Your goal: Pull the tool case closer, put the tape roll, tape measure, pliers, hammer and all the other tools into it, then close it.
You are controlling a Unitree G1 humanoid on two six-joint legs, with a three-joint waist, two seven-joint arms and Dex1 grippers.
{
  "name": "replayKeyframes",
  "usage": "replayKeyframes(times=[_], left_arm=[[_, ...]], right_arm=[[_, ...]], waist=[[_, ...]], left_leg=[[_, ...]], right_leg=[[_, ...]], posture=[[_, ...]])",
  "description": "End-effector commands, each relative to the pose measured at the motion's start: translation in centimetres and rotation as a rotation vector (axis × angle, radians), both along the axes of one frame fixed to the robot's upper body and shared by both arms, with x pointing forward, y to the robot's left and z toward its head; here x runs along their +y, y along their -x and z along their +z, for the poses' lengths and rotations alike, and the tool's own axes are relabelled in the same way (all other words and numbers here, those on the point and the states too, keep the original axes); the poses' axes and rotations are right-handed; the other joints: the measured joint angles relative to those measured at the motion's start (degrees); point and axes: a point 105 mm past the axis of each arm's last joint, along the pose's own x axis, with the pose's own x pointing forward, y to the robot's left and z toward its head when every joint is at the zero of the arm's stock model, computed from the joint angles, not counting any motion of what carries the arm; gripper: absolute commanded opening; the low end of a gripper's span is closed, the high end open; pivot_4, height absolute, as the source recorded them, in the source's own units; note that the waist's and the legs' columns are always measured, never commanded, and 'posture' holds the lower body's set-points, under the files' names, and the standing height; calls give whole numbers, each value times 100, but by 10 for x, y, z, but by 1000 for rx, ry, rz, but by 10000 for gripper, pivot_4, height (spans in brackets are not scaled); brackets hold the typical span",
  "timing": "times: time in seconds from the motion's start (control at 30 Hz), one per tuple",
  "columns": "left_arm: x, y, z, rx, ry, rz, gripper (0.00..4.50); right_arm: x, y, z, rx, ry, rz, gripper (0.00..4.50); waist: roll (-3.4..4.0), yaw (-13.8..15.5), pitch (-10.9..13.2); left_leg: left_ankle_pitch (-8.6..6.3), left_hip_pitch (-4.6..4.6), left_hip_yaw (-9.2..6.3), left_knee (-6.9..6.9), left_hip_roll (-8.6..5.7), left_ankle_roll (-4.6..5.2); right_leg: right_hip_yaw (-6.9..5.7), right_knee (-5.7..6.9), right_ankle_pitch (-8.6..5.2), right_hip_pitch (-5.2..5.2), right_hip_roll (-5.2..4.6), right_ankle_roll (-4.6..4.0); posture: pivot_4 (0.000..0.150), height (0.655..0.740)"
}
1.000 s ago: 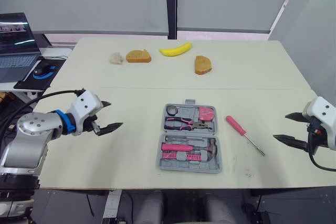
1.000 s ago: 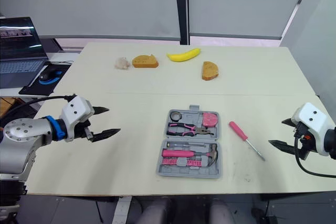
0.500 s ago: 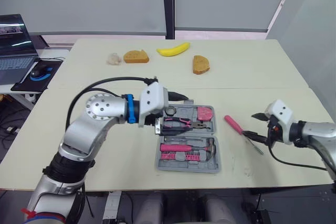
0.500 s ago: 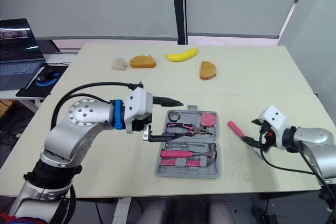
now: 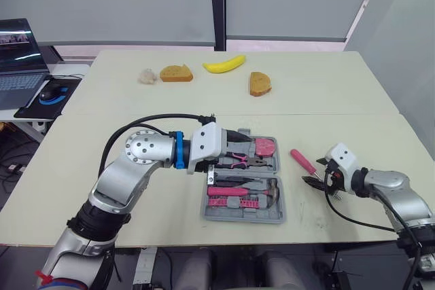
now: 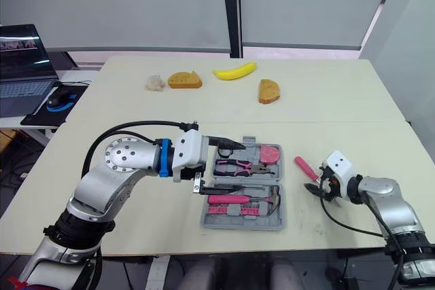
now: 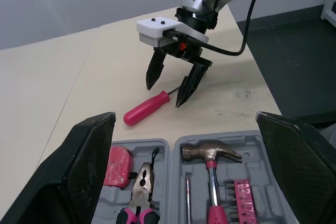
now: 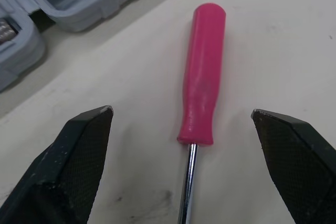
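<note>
Head view: tool case [image 5: 239, 217] lies open on the bench [image 5: 122, 100], near edge, centre. Pliers [image 5: 239, 161] and hammer [image 5: 264, 191] are seated in it. I have the left pincer [image 5: 234, 157] over the case's left side, spread wide; it doesn't touch. The pink screwdriver [image 5: 301, 161] lies on the bench right of the case, apart from it. The right pincer [image 5: 312, 172] is at the shaft end, open.

Left wrist view: my two fingers [image 7: 89, 171] stand wide, with the case tray between them, hammer [image 7: 210, 153] and pliers [image 7: 140, 182] inside. Beyond the case, the right pincer [image 7: 166, 94] points down, tips either side of the screwdriver [image 7: 145, 109] shaft.

Right wrist view: fingers [image 8: 79, 161] are wide apart. The screwdriver [image 8: 202, 77] lies between them, untouched, handle towards the case corner [image 8: 105, 3].
</note>
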Motion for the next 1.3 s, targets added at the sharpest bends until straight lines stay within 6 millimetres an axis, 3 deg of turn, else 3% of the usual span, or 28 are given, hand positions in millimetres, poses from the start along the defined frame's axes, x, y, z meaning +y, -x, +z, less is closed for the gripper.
replayKeyframes(times=[0.03, 0.13, 0.3, 0.57, 0.8, 0.9, 1.0, 1.13, 1.3], left_arm=[[-2, -1, 2, -37, 0, -10, 44494], [-2, -1, 1, -41, -5, -9, 45000], [-1, -3, -1, -46, -11, 0, 45000], [-1, -5, -2, -54, -17, 0, 45000], [2, -2, 0, -65, 29, -7, 45000], [16, 0, -1, -79, 70, 8, 45000], [47, 0, -20, -66, -58, 28, 45000], [84, 7, -36, 18, -159, 23, 45000], [103, 27, -32, 58, -207, -54, 45000]], right_arm=[[-4, -7, 3, -38, 19, -11, 45000], [-4, -8, 1, -45, 13, -25, 41227], [0, -6, -3, -43, 5, -25, 25217], [0, -3, -1, -50, 1, -28, 7313], [12, 4, 19, -86, -3, 29, 6961], [37, 15, 49, -120, -15, 139, 6961], [70, 41, 70, -103, -49, 301, 6961], [108, 73, 73, -51, -50, 478, 6961], [153, 82, 69, -48, -16, 549, 6961]], waist=[[0, 0, 0], [0, -1, 0], [1, -1, -1], [1, -1, -1], [4, -3, -1], [11, -24, -1], [14, -38, -1], [15, -14, -2], [15, 7, -2]], left_leg=[[0, 1, 0, 0, 0, 0], [0, 1, 0, 0, -1, 0], [0, 1, 0, -1, 0, 0], [0, 1, 0, -1, 0, 0], [0, 1, 1, 0, 0, 1], [0, 0, 2, -2, 2, 1], [-1, 0, -2, -4, 9, 1], [-2, 1, -7, -5, 11, 3], [-2, -3, -7, -4, 6, 3]], right_leg=[[0, 0, 0, 0, 0, 0], [0, 0, 0, 0, 0, 0], [0, 0, 0, 0, 0, 0], [0, 0, 0, 0, 1, 0], [1, 0, 0, -1, 1, 0], [5, 1, 0, -6, 0, 0], [4, 1, 0, -9, 3, -1], [-1, -3, -1, -5, 5, -2], [-2, -4, -1, -10, -4, -2]], posture=[[1500, 7400], [1500, 7400], [1500, 7400], [1500, 7400], [1500, 7400], [1500, 7400], [1500, 7400], [1500, 7400], [1500, 7400]])
